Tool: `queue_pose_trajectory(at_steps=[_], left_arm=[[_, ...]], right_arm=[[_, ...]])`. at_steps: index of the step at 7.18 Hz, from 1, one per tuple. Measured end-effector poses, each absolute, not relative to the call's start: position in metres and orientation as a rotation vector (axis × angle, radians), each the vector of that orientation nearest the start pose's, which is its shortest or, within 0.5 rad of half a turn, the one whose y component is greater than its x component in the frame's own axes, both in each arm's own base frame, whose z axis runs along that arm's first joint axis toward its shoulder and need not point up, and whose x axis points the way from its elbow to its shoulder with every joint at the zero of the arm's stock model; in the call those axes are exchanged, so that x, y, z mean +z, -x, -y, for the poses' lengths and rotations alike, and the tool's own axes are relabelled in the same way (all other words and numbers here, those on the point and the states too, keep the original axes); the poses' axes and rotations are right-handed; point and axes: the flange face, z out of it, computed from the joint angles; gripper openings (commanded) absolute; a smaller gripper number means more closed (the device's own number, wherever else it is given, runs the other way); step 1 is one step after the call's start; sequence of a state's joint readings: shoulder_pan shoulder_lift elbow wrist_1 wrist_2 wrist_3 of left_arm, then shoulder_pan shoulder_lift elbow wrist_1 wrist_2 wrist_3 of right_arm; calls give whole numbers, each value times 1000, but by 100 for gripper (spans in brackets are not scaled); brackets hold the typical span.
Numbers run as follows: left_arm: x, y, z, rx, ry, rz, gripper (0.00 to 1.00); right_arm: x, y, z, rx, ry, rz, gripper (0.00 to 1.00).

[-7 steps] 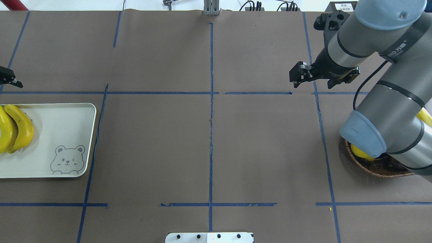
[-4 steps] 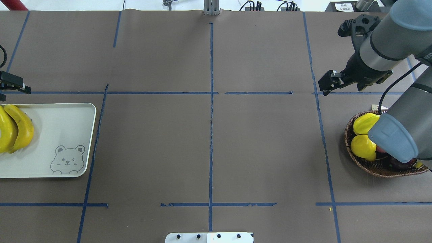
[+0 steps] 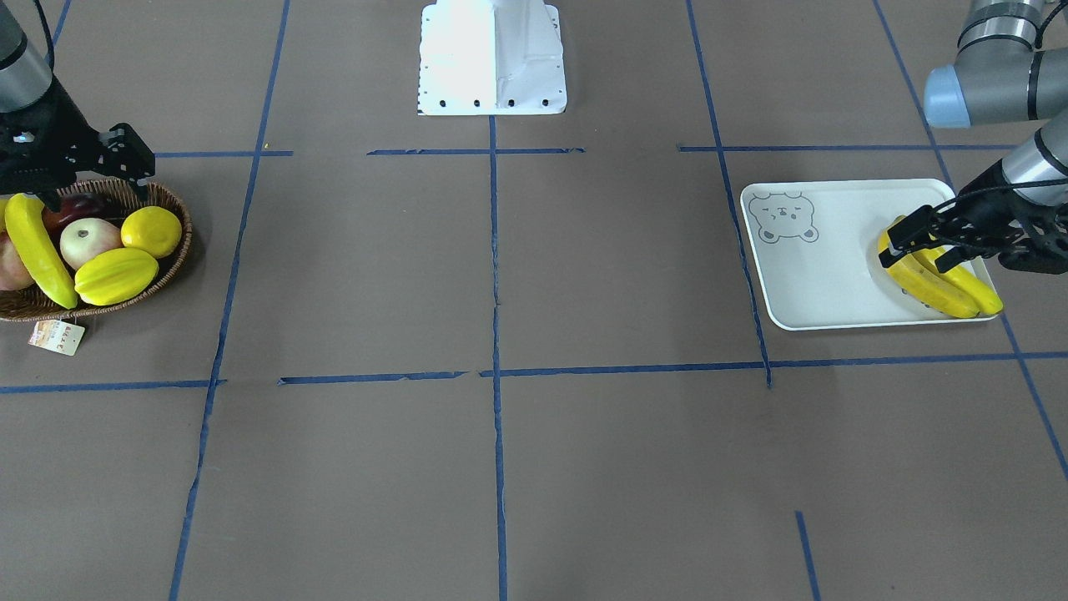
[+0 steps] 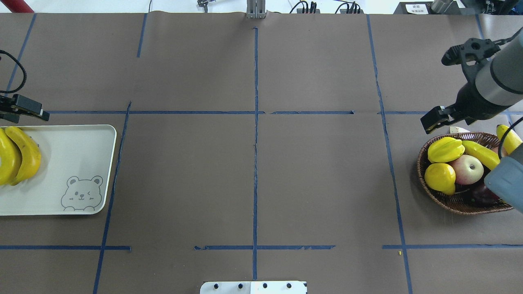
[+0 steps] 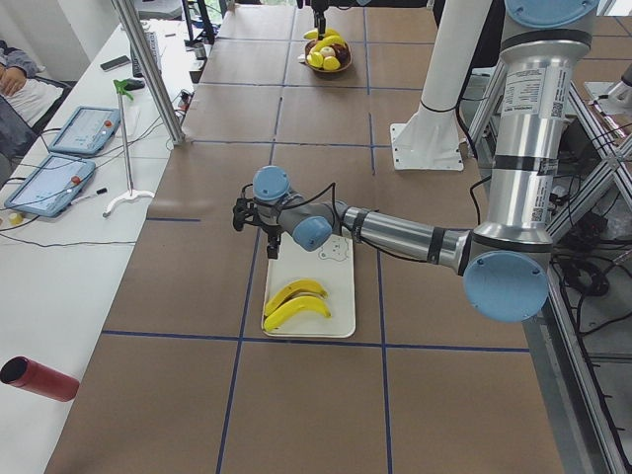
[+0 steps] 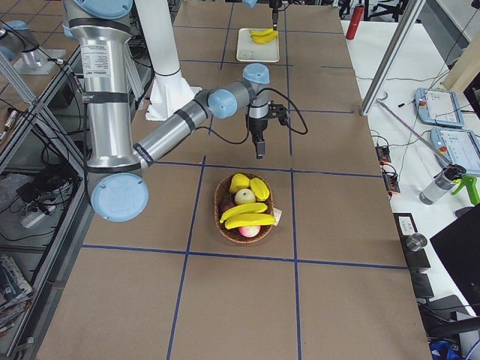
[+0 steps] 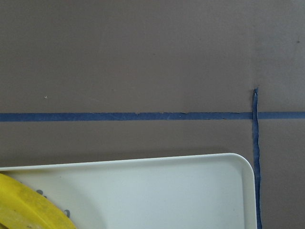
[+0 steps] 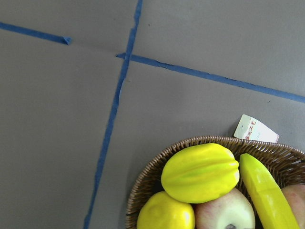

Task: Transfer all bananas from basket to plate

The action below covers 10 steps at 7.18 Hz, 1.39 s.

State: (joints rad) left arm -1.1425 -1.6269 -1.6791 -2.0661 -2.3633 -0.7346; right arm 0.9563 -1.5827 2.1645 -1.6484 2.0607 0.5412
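Half done: two bananas (image 3: pixel 934 284) laid on plate (image 3: pixel 818 275); remaining bananas (image 4: pixel 482 154) kept in basket (image 4: pixel 449 206). Left gripper (image 3: pixel 915 249) spread, empty, above plate. Right gripper (image 4: pixel 433 120) beside basket rim; spread.

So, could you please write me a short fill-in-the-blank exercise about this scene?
The plate holds ___ bananas.
The drawing on the plate shows a ___.
In the basket, the round yellow fruit beside the starfruit is a ___.
Missing: two, bear, lemon.
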Motion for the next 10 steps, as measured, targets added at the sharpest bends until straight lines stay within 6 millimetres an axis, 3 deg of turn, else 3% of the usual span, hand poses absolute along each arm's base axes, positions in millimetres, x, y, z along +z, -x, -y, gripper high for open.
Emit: queue_pose_trajectory(at_steps=[2,6,8,10], left_arm=[[514,-165,512,-20,-105,-977,100],[514,-165,512,-20,-107,-976,100],[514,-165,511,-21,-108,-976,100],[514,-165,511,-21,-108,-975,100]], right_arm=[[455,170,404,-248,-176,663,98],[538,112,399,-302,-163,609,92],[583,104,397,-289,-163,610,88],[597,102,399,-281,-164,612,82]])
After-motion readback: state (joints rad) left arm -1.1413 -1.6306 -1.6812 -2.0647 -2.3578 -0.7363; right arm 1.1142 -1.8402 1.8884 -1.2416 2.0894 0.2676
